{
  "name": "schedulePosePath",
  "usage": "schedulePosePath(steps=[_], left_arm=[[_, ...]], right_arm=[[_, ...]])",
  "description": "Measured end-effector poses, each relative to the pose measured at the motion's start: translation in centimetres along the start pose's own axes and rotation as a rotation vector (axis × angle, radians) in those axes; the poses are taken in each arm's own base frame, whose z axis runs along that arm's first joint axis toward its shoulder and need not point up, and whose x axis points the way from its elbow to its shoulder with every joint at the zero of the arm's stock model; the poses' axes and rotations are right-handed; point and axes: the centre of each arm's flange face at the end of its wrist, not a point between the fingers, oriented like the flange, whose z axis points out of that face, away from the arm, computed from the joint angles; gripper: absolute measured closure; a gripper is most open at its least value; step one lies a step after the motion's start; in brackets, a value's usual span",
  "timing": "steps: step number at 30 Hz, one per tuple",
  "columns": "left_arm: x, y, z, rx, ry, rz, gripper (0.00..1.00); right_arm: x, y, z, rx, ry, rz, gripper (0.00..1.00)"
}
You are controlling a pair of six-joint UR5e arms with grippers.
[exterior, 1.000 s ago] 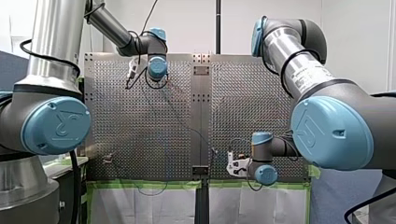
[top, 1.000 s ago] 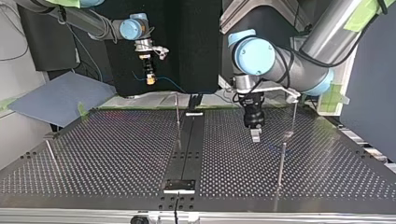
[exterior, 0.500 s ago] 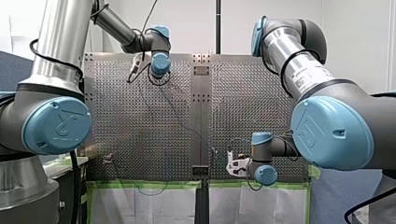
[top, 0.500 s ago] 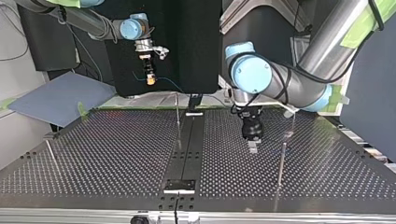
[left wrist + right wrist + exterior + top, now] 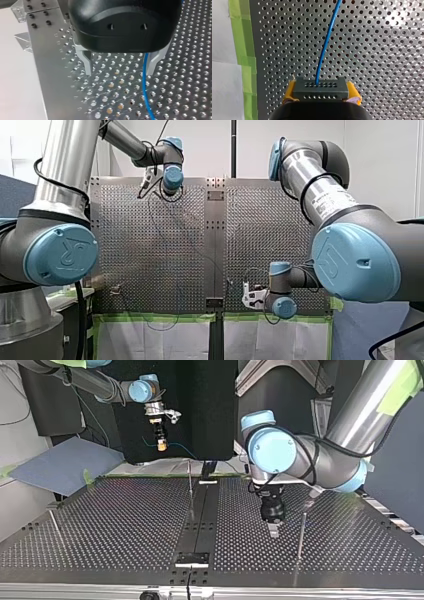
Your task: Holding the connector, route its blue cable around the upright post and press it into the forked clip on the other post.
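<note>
Starting from the perforated table, take the centre post as your marker. The left arm comes down to the right of that post in the top view. Its left gripper hangs just above the plate, metal fingers spread with nothing gripped. The right gripper hangs behind and to the left of the post in the same view, past the table's edge, with its yellow pads clamped on the dark connector. The blue cable leaves the connector and runs out over the holes. In the left wrist view a stretch of it lies just inside one finger.

That closeness is your likeliest trouble: shut or shift the left gripper carelessly and a fingertip may pin the cable against the plate or knock it outside. A hard pull could also drag the connector askew in the pads.

You cannot trace the cable across the table in the top view, so whether it rounds any post is unclear. A second post stands near the left gripper, and the forked clip cannot be made out
</note>
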Motion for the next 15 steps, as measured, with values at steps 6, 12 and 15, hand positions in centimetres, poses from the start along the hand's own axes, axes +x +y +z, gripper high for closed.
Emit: schedulePosePath(steps=[6,12,15], left_arm=[[-1.3,0.5,0.8,-0.002,0.014,-0.005,0.01],[-2.2,1.0,1.9,-0.004,0.029,-0.016,0.01],[-2.8,1.4,2.5,-0.01,0.029,-0.03,0.01]], right_arm=[[0.0,0.0,0.0,0.0,0.0,0.0,1.0],[0.0,0.0,0.0,0.0,-0.001,0.0,1.0],[0.0,0.0,0.0,0.0,0.0,0.0,1.0]])
